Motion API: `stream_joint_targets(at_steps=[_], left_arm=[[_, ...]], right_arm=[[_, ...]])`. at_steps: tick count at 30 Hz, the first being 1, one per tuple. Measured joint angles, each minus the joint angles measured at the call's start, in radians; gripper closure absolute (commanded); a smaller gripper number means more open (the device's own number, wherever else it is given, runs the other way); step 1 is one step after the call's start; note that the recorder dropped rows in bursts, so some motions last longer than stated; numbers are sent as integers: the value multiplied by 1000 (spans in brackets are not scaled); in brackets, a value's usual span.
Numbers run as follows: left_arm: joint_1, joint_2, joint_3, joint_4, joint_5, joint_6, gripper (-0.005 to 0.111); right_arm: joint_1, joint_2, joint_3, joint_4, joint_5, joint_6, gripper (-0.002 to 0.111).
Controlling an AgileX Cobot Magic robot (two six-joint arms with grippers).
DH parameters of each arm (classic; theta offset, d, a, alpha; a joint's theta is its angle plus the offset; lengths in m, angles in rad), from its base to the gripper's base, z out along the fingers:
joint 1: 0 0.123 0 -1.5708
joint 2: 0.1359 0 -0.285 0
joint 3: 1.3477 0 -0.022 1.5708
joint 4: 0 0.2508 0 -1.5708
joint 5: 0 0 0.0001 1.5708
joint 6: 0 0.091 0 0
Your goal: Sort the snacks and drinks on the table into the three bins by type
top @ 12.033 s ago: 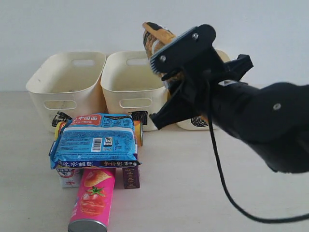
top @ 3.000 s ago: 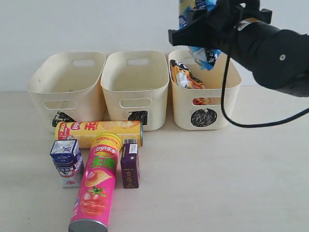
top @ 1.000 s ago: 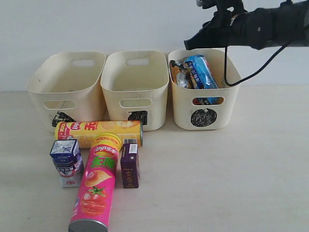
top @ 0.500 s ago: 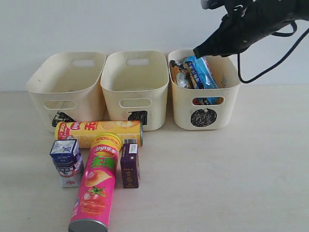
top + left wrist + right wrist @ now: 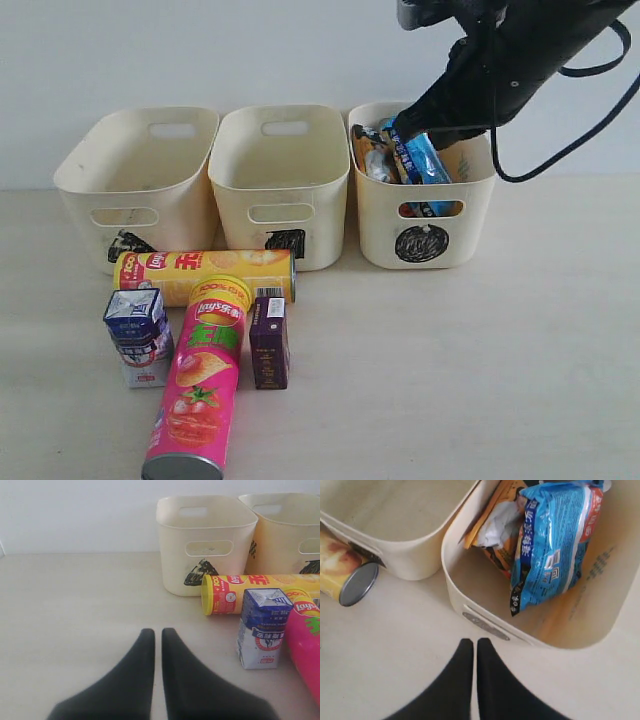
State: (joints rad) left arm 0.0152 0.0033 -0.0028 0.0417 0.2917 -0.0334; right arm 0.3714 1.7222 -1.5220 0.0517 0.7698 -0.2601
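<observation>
Exterior view: pink tube between white carton, purple carton; yellow tube behind

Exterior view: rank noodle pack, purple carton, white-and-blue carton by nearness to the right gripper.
1. Blue crinkly noodle pack, in the circle-marked cream bin, by the right gripper.
2. Slim dark purple carton, front left.
3. White-and-blue carton, farthest left.
</observation>
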Motion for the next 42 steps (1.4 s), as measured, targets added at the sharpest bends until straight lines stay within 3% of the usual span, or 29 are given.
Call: stream_joint_targets(at_steps=[8, 14, 26, 42], left_arm=[[0, 0, 0, 0, 0, 0, 102], [0, 0, 0, 0, 0, 0, 102], [0, 0, 0, 0, 0, 0, 102], [0, 0, 0, 0, 0, 0, 102]], right_arm=[[-7, -72, 146, -203, 29, 137, 108], [-107, -172, 243, -252, 32, 190, 108], [-325, -348, 463, -211, 51, 192, 108], [-340, -591, 716, -6, -11, 194, 108]])
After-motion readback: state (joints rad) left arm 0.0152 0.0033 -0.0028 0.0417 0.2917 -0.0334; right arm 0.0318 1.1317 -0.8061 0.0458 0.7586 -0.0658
